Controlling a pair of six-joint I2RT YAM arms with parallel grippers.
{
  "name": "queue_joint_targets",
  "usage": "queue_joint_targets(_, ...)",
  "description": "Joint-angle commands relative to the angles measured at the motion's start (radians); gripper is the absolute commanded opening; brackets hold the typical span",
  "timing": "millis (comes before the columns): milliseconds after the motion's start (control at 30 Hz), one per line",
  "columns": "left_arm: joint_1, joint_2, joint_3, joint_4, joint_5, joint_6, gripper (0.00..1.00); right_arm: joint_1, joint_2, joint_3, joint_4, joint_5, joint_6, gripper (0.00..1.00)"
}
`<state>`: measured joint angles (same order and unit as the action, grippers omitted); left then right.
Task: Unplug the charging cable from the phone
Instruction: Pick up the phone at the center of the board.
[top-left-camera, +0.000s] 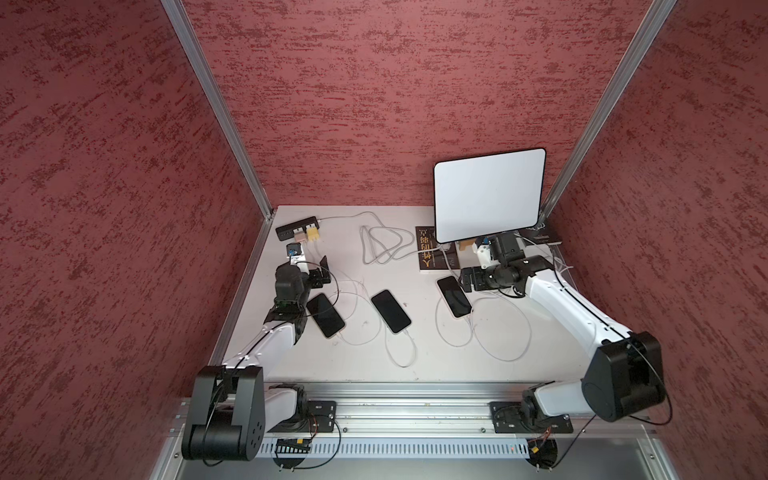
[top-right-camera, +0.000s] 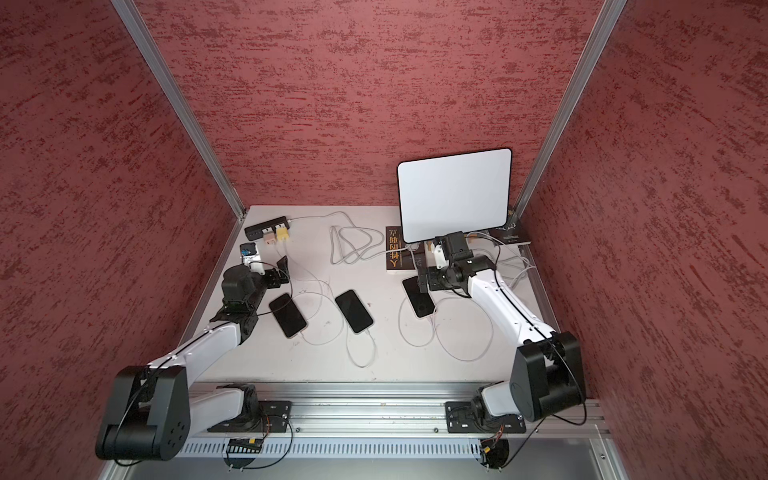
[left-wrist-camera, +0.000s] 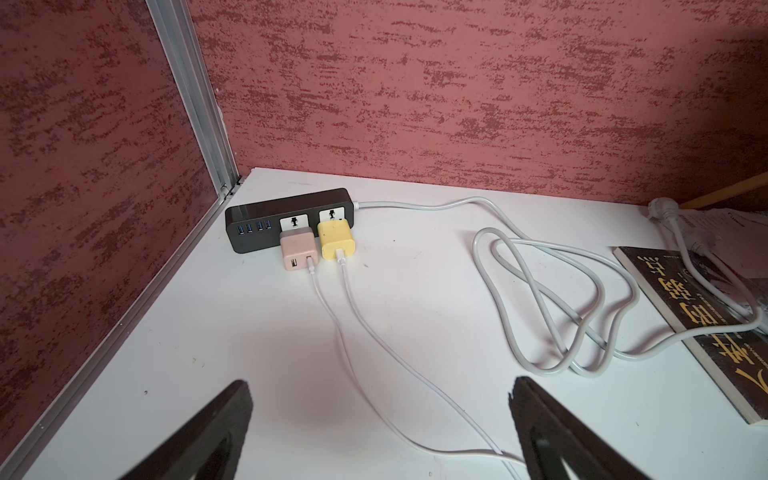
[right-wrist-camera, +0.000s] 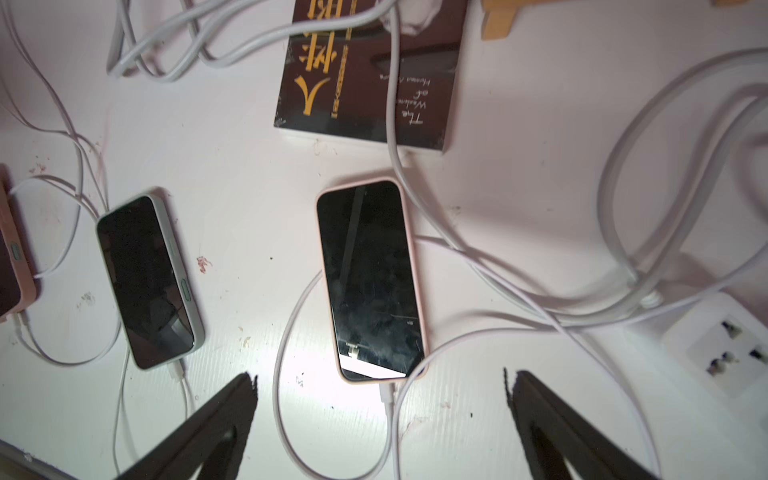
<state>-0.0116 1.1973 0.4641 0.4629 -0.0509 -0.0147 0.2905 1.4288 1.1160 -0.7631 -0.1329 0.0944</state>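
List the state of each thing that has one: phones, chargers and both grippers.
Left phone: screen dark, cable plugged in.
Middle phone: screen dark, cable plugged in.
Right phone: screen dark, cable plugged in.
Pink charger: plugged into the power strip.
Yellow charger: plugged into the power strip.
Left gripper: open, empty.
Right gripper: open, empty.

Glossy, smudged glass on the phone (right-wrist-camera: 370, 282), with matt pink plastic round its edge. Smooth white plastic on the charging cable (right-wrist-camera: 277, 382). Matt white table (right-wrist-camera: 249, 137), scuffed and stained. Rough, mottled red walls (top-left-camera: 374, 104). Brushed metal posts (top-left-camera: 217, 104). Glossy dark book cover (right-wrist-camera: 357, 95).
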Motion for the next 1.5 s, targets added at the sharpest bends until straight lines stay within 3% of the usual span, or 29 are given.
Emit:
queue_joint_targets(0, -0.007, -0.006, 0.009, -0.006, -0.012, -0.013, 1.0, 0.041, 0.018, 0.037, -0.128, 0.06, 0.02, 0.99)
queue_joint_targets(467, -0.007, 0.001, 0.007, -0.009, -0.007, -0.014, 1.0, 0.144, 0.224, 0.104, -0.148, 0.118, -0.039, 0.99)
queue_joint_targets(1467, -0.006, -0.008, -0.002, -0.009, -0.017, -0.011, 1.0, 0.151, 0.449, 0.11, 0.006, 0.178, -0.045, 0.99)
